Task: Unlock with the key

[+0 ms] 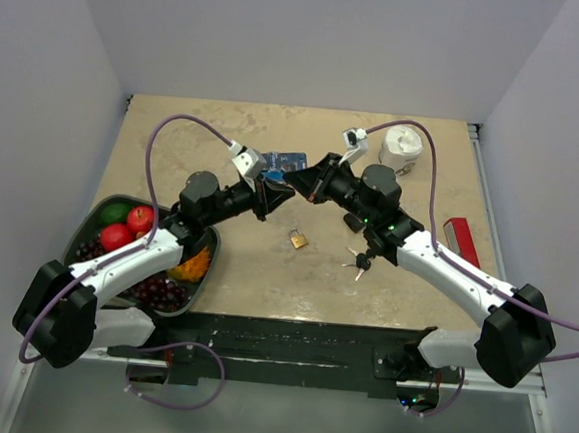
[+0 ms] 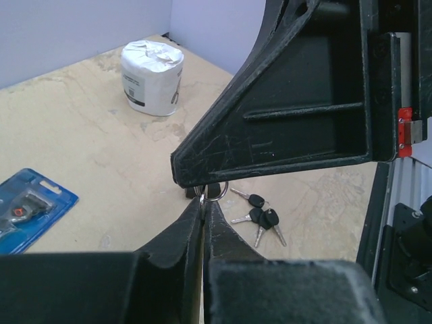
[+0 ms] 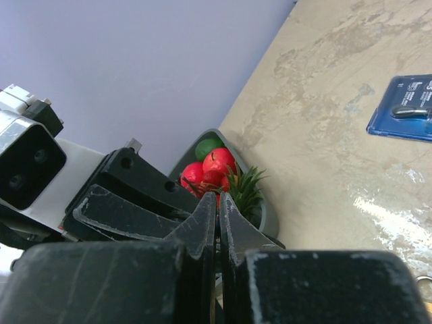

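The key bunch [image 1: 359,260], short silver keys with black heads, lies loose on the table under the right arm. It also shows in the left wrist view [image 2: 260,217]. My left gripper [image 1: 269,188] and right gripper [image 1: 292,185] meet tip to tip above the table's middle. The left gripper [image 2: 204,201] is shut on a silver ring [image 2: 217,192] that sticks out at its tips, right under the right gripper's finger [image 2: 283,115]. The right gripper [image 3: 217,197] is shut, and I cannot tell what is between its jaws. A black padlock shows.
A small brass padlock [image 1: 297,239] lies in the middle of the table. A blue blister pack [image 1: 290,161] lies behind the grippers. A white roll [image 1: 402,147] stands at the back right. A red box [image 1: 461,238] lies at the right. A fruit tray [image 1: 205,270] sits at the left.
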Tool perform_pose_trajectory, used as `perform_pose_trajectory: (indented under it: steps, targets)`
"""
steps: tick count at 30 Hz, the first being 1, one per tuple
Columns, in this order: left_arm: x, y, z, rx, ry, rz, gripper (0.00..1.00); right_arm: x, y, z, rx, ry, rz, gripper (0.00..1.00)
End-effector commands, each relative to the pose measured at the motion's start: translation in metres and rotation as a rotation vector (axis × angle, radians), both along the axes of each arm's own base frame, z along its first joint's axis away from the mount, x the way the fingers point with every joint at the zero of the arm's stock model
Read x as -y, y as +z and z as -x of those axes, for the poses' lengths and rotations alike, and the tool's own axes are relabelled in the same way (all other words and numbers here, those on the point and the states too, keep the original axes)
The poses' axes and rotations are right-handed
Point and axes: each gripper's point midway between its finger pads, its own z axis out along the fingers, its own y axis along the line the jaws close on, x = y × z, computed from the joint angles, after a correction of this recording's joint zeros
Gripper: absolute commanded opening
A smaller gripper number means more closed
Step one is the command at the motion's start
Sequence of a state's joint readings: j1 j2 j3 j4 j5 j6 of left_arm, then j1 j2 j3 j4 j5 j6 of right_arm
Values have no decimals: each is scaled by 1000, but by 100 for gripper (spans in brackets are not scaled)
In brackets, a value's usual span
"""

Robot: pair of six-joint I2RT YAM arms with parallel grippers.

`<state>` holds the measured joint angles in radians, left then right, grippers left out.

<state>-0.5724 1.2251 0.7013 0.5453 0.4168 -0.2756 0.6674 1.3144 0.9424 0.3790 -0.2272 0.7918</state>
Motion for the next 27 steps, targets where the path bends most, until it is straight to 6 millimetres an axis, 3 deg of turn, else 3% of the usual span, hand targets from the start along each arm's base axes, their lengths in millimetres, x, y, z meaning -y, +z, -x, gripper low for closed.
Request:
perform_pose_trajectory:
  steps: [1, 4, 11, 12, 14, 17, 21, 24, 27]
  targets:
    - [4, 35, -1, 97, -9, 57, 0, 0, 17, 5, 30, 9, -36, 0]
    - [1, 31, 2, 99, -6, 38, 0, 2, 13, 4, 27, 1, -29, 0]
    - [2, 18, 32, 127, -158, -103, 0, 17, -5, 0, 31, -38, 66, 0]
    - [2, 3, 40, 96, -206, -156, 0, 20, -5, 1, 34, -35, 74, 0]
    - [2, -4, 46, 72, -245, -199, 0, 24, -13, 1, 39, -24, 114, 1]
    - [-4, -28, 58, 19, -292, -281, 0, 30, -19, 4, 53, 9, 166, 11]
    - [-10, -54, 73, -51, -354, -358, 0, 38, -25, 8, 94, 33, 253, 45]
    - [-9, -60, 81, -83, -411, -379, 0, 45, -28, 15, 129, 50, 313, 57]
    - [-7, -64, 89, -118, -481, -393, 0, 45, -35, 32, 180, 132, 347, 59]
